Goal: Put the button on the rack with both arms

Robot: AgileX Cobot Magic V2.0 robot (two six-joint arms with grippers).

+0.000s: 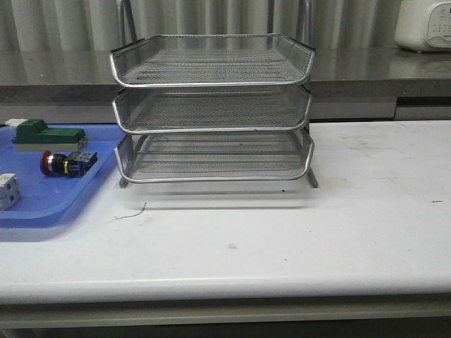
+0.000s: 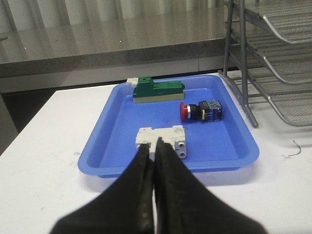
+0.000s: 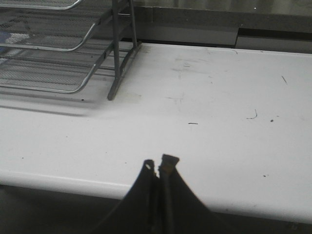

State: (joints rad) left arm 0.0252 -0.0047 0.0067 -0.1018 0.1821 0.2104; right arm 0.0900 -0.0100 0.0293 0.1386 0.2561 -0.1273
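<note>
The button (image 1: 67, 163), with red head, yellow ring and dark body, lies on its side in the blue tray (image 1: 42, 208) at the left; it also shows in the left wrist view (image 2: 201, 111). The three-tier silver wire rack (image 1: 211, 105) stands at the table's middle back, its tiers empty. It shows in the left wrist view (image 2: 273, 58) and the right wrist view (image 3: 53, 48). My left gripper (image 2: 152, 147) is shut and empty, before the tray's near edge. My right gripper (image 3: 159, 165) is shut and empty over the table's front edge. Neither arm shows in the front view.
A green block (image 1: 46, 134) and a white cube (image 1: 7, 190) also lie in the blue tray; they show in the left wrist view as the green block (image 2: 158, 90) and white block (image 2: 163, 136). A grey counter (image 1: 394, 70) runs behind the table.
</note>
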